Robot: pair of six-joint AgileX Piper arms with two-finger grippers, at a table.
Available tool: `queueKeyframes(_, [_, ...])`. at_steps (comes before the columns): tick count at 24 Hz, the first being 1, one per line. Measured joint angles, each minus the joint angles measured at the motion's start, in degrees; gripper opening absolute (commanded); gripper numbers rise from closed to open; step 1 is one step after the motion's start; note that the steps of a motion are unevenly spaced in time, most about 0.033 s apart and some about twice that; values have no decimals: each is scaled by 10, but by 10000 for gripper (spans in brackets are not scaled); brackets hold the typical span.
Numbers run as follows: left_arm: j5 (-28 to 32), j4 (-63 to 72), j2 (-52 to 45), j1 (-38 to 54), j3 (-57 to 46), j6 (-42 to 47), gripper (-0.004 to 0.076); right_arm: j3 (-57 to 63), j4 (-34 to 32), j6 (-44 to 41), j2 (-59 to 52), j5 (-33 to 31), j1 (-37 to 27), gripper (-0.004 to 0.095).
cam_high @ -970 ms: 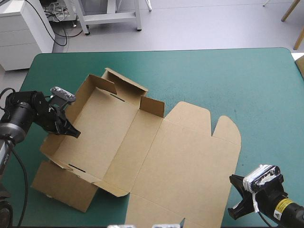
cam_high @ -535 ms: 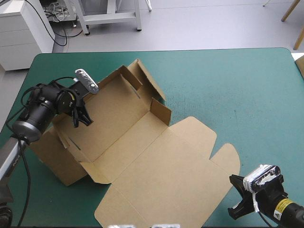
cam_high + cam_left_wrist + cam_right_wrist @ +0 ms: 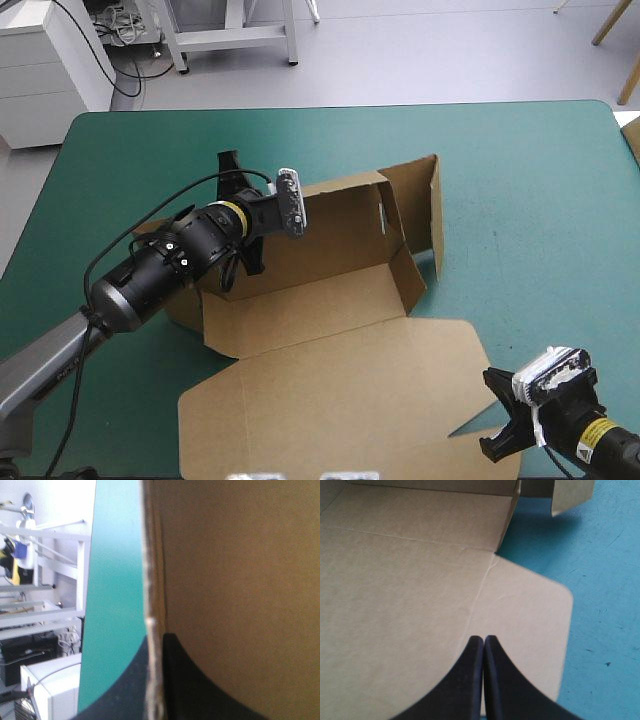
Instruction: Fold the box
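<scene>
**Left wrist view.** The left gripper (image 3: 155, 639) is clamped on the box (image 3: 240, 570). One black finger lies on each face of a raised brown wall, and the board's cut edge runs straight out from between them. On the outer side of that wall the teal-green cover (image 3: 115, 580) shows.

**Right wrist view.** The right gripper (image 3: 484, 640) is fully closed and holds nothing, its black fingers meeting in a point. It hangs over the box's flat lid, near the lid's rounded corner flap. Contact with the board cannot be told. Ahead of it the box's floor and a raised end wall are seen.

**High view.** The box lies about the middle of the cover. Its far long wall is upright, an end flap stands at its right end, and the lid lies flat on its near side. The left gripper is near the middle of the upright wall. The right gripper is at the lid's near right corner.
</scene>
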State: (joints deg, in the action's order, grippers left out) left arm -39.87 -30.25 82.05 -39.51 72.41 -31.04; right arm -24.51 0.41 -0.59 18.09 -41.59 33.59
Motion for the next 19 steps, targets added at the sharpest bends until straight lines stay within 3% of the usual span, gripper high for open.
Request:
queueKeyframes(8, [2,-28,0,-94,-1,16,-8,0,0,0,0,0,0,-21])
queueKeyframes(15, [40,-259,-4,-150,-101,212,-8,0,0,0,0,0,0,-21])
queueKeyframes(19, [47,-284,-8,-151,-115,248,-8,0,0,0,0,0,0,-21])
